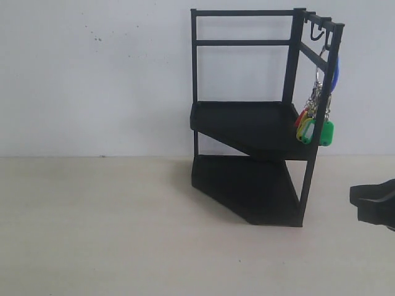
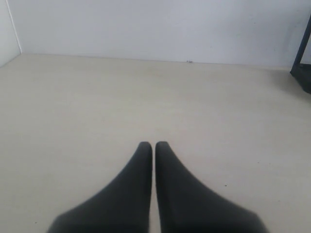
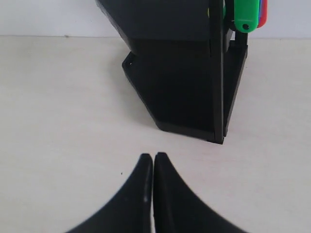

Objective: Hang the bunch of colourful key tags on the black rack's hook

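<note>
The black rack (image 1: 247, 123) stands on the table right of centre, against the white wall. The colourful key tag bunch (image 1: 316, 123) hangs by its blue loop from a hook at the rack's upper right bar, with green, yellow and red tags dangling beside the upper shelf. In the right wrist view the rack's base (image 3: 184, 82) is ahead and the green tag (image 3: 244, 14) shows at the frame edge. My right gripper (image 3: 153, 156) is shut and empty, well above the table, a dark shape at the exterior view's right edge (image 1: 375, 205). My left gripper (image 2: 153, 144) is shut, empty, over bare table.
A second small hook (image 1: 316, 34) on the rack's top bar carries nothing. The pale table (image 1: 99, 228) stretches left of the rack. A corner of the rack (image 2: 303, 73) shows at the edge of the left wrist view.
</note>
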